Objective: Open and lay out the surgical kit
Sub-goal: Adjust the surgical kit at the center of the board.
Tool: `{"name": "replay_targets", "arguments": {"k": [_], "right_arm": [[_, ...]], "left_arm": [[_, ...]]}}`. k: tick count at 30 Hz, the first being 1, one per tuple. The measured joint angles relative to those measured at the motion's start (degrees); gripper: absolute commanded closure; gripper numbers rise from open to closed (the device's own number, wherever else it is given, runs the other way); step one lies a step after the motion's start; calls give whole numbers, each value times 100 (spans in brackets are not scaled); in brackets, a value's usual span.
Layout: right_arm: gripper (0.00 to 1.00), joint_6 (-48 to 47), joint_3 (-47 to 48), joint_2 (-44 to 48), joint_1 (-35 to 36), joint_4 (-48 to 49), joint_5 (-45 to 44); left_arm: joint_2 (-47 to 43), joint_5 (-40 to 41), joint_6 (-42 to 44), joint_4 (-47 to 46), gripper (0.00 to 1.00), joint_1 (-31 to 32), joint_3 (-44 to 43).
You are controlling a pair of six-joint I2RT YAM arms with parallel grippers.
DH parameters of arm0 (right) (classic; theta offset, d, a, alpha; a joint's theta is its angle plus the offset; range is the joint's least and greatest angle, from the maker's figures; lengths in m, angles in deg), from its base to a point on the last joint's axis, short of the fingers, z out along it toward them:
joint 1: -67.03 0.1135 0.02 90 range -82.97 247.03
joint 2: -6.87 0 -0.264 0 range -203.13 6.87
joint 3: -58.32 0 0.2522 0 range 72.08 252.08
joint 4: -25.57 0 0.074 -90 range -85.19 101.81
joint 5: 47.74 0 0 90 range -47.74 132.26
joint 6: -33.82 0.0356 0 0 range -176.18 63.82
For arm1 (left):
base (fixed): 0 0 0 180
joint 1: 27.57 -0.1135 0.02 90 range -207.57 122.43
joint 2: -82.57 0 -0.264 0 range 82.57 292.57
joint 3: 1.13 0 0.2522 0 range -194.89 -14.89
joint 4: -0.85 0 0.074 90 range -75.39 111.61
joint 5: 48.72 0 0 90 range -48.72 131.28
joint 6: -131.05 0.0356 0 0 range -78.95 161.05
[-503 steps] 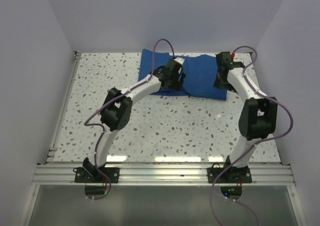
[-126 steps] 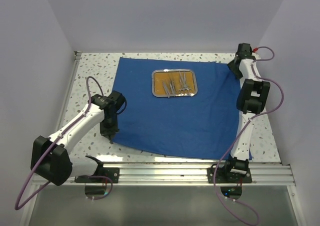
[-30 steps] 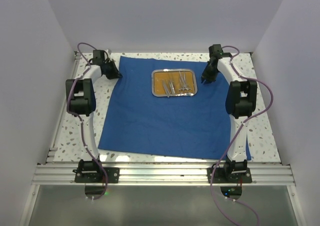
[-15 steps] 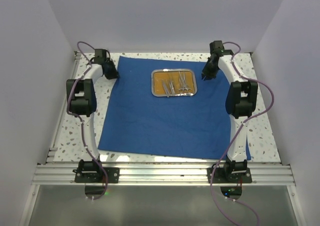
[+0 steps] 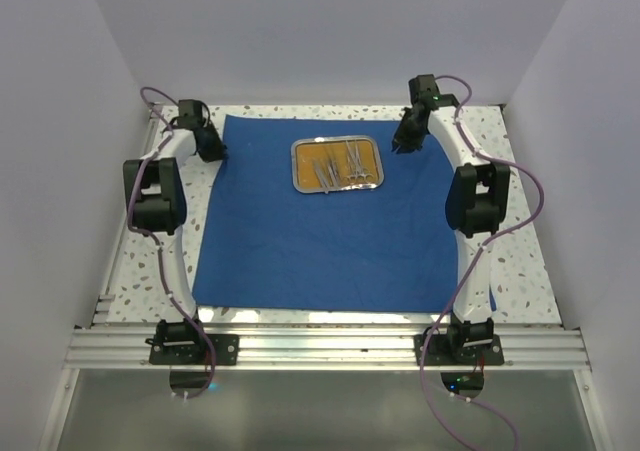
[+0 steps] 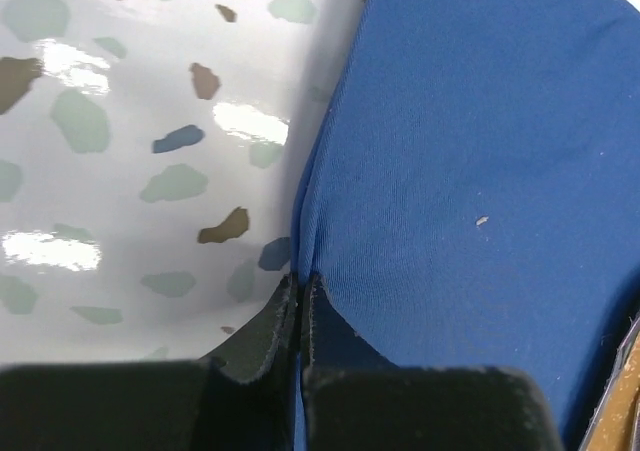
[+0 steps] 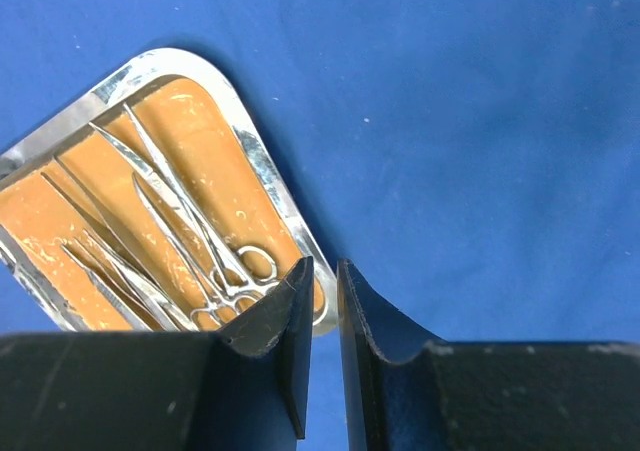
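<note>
Two robot arms rise from the near edge of a speckled table and reach to its far side. Between them the blue cloth wrap lies opened out nearly flat, its near edge close to the arm bases and a few soft wrinkles across the middle.

Toward the cloth's 12 o'clock sits the steel tray, upright on the fabric, with its orange-brown floor showing. The silver instruments lie inside it in a loose bundle, so none is laid out on the cloth yet.

At the cloth's 10 o'clock corner, the left gripper is low over the table. Its wrist camera shows the fingers pressed together on a small raised fold of the cloth's edge. This grip probably serves to draw that corner outward and flatten the wrap.

At the tray's 2 o'clock, the right gripper hangs low over the cloth. Its own camera shows the fingers drawn almost together, with only a thin slit between them, right at the tray's rounded rim. The rim disappears behind one fingertip, but they nip neither the rim nor the cloth. That position suits steadying the tray or starting on the ring-handled instruments nearest it.
</note>
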Motion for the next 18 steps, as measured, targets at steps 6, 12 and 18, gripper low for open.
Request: {"name": "replay_targets", "arguments": {"k": [6,12,18], "right_arm": [[56,-28,146,-22,79,-4,201],[46,-162,560,-140,321,22,385],[51,-273,903,-203,876,33,431]], "left_arm": [[-131,-4,72,-111,0,-249,37],[-203,166,114,-46,0,-446,68],[-380,258,107,278,3,-439,203]]}}
